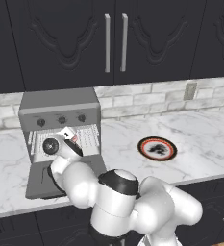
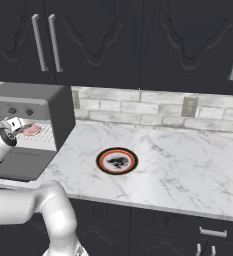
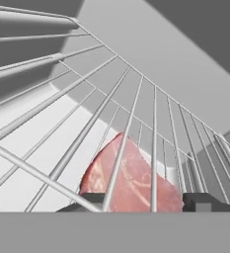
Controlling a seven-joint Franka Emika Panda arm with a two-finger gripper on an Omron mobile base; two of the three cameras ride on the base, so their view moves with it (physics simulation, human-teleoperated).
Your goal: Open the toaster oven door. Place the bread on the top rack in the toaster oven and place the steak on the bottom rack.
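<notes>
The gripper (image 3: 138,200) is reaching inside the toaster oven (image 1: 60,103), its jaws standing partly open on either side of the steak (image 3: 131,180); whether they are gripping it I cannot tell. The steak is sitting under a wire rack (image 3: 77,108), deep inside the oven. The door (image 1: 39,185) is lying open below the oven mouth. Rack wires are crowding the hand, so lifting or pulling out carelessly could snag them. The plate (image 2: 117,161), on the counter beside the oven, carries no bread or steak.

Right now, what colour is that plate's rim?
Black rim on the plate, clearest in the right base view.
</notes>
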